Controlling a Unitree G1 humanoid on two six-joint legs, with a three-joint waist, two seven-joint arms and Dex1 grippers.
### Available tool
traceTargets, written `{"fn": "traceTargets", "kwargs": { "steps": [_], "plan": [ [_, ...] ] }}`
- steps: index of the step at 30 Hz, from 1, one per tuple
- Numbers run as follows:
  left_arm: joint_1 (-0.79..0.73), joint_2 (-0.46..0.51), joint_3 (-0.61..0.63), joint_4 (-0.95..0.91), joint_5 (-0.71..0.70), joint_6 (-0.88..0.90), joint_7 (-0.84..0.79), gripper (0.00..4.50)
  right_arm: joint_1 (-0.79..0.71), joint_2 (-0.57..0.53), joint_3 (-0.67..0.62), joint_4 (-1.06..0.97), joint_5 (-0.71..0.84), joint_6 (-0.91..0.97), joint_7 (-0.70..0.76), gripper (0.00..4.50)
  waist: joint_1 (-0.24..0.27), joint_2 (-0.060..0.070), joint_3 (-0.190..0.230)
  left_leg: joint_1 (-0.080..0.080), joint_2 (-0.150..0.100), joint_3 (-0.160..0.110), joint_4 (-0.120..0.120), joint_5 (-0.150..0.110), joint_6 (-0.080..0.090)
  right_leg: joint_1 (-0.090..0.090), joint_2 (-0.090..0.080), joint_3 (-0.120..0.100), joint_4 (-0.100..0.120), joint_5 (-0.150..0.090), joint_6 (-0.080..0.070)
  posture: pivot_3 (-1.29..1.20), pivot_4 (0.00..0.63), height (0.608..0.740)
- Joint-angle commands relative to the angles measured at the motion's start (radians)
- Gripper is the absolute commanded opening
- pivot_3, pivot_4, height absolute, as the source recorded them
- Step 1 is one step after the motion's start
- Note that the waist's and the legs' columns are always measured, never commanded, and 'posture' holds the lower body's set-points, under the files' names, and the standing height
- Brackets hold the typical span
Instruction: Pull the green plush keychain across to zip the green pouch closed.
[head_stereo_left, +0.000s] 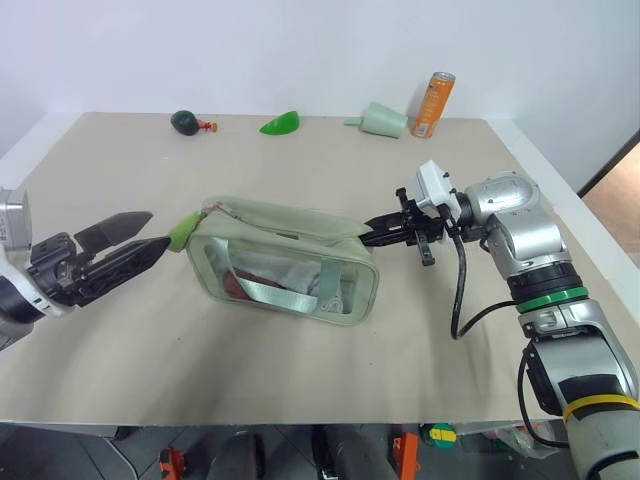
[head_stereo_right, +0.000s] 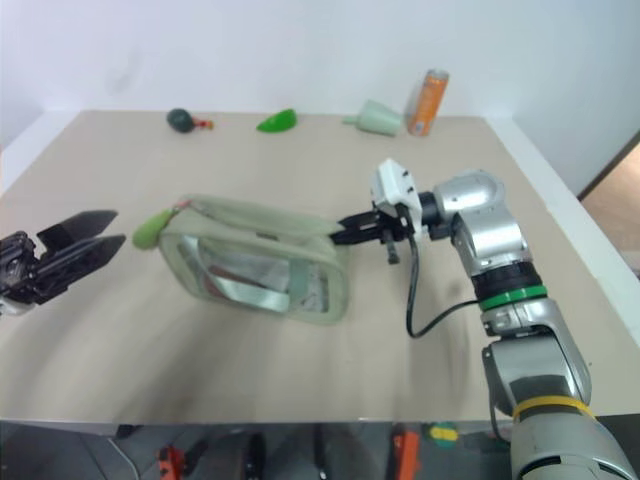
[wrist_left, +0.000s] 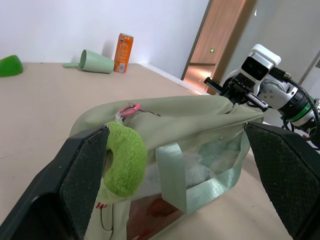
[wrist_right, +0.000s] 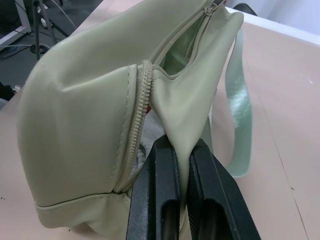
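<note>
The pouch (head_stereo_left: 285, 262) lies mid-table, long axis running across the robot from its left to its right, clear window toward the robot, zipper along the top and visibly unzipped in the right wrist view. The keychain (head_stereo_left: 183, 231) hangs at the pouch's left end, so the slider sits at that end and closing travel runs rightward along the long axis. Right gripper (head_stereo_left: 375, 231) is clamped tight on a pinch of pouch fabric at the right end, beside the zipper track; that end is pulled up slightly into a ridge. Left gripper (head_stereo_left: 140, 236) is spread wide and has nothing in it. It is well above the table and just off the left end, pointing at the pouch. In the left wrist view the keychain (wrist_left: 122, 159) lies just beyond the tip of one finger (wrist_left: 80, 185), while the other finger is well apart, across the pouch's width. The left arm is thus clearly the nearer to the keychain. Judgement: next step is to close the left fingers on the plush ring, then draw it toward the right gripper, which serves as the anchor. Risk: the fingers may also catch the strap (wrist_left: 172, 175) or pouch end.
</note>
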Motion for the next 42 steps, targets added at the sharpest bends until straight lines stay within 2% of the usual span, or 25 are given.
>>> {"fn": "traceTargets", "kwargs": {
  "steps": [1,12,16,24,28,42],
  "plan": [
    [-0.031,0.013,0.004,0.002,-0.019,-0.001,0.002,4.5,-0.025,-0.02,-0.076,-0.066,0.032,0.038,0.006,0.37,0.0,0.0,0.0,0.0,0.0,0.0,0.0,0.0,0.0,0.0,0.0,0.0,0.001,0.0,0.0,0.0,0.15,0.74],
    [-0.047,0.001,-0.012,0.005,-0.017,0.002,0.005,4.5,0.001,-0.04,-0.054,-0.108,-0.016,0.179,-0.036,0.37,0.001,0.0,0.0,0.001,0.0,-0.001,0.0,0.001,-0.002,0.0,0.0,0.0,0.003,-0.001,-0.001,0.0,0.15,0.74],
    [-0.047,0.002,-0.008,0.005,-0.019,0.004,0.007,4.5,0.005,-0.033,-0.025,-0.082,-0.096,0.104,-0.058,0.37,0.001,0.0,0.0,0.001,-0.001,-0.001,0.0,0.001,-0.002,0.0,0.0,0.0,0.003,-0.001,-0.001,0.0,0.15,0.74],
    [-0.034,-0.001,0.005,-0.006,-0.023,0.001,0.016,4.5,0.011,0.014,-0.058,-0.049,-0.069,0.023,-0.008,0.37,-0.001,0.0,0.0,0.003,0.0,0.0,0.0,0.001,-0.002,0.0,0.001,0.0,0.005,-0.001,-0.001,0.0,0.15,0.74],
    [-0.032,-0.004,0.006,-0.008,-0.023,-0.001,0.019,4.5,0.007,0.012,-0.068,-0.036,-0.062,0.022,0.012,0.37,-0.002,0.0,0.0,0.004,0.001,0.0,0.0,0.002,-0.003,0.0,0.002,0.001,0.006,-0.001,-0.001,0.0,0.15,0.74],
    [-0.028,-0.018,0.003,-0.01,-0.023,-0.003,0.021,4.5,0.007,0.009,-0.061,-0.04,-0.1,0.112,-0.056,0.37,-0.001,0.0,0.0,0.004,0.002,0.0,0.0,0.002,-0.003,0.0,0.003,0.001,0.007,-0.002,-0.002,0.0,0.15,0.74]
  ]
}}
